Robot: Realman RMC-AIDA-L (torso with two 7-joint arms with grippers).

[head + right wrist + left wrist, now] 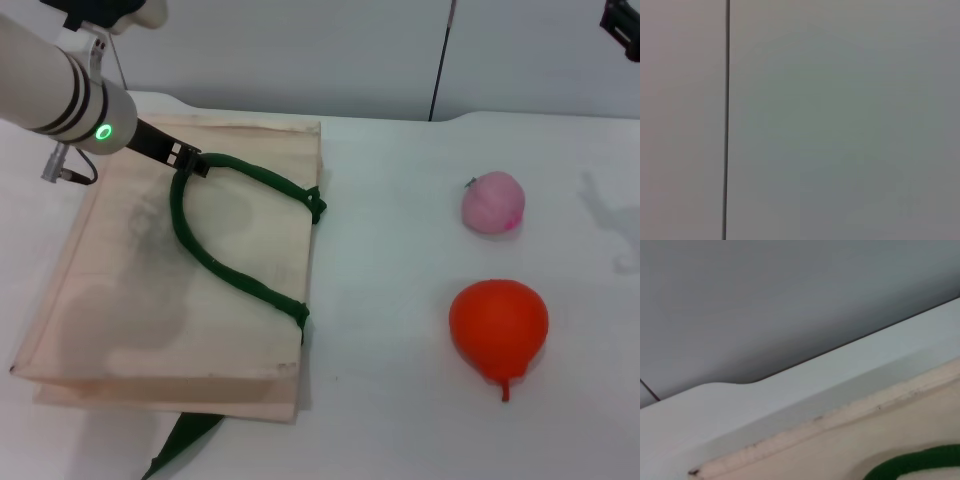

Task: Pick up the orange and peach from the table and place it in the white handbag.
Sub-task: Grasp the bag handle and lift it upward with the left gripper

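Observation:
The white handbag (130, 300) lies flat on the left of the table, its dark green handle (215, 260) looping across it. My left gripper (188, 160) reaches in from the upper left and is part open at the top of that handle. The left wrist view shows the handbag's far edge (840, 420) and a bit of green handle (920, 461). The pale pink peach (493, 203) rests on the table at the right. The glossy orange (499, 322) sits nearer, just in front of it. A dark part of my right arm (622, 28) shows at the top right corner, far from both fruits.
The white table (400, 300) has bare surface between the handbag and the fruits. A grey wall with a dark vertical seam (440, 60) stands behind the table. A green tab (180, 440) sticks out under the handbag's near edge. The right wrist view holds only wall.

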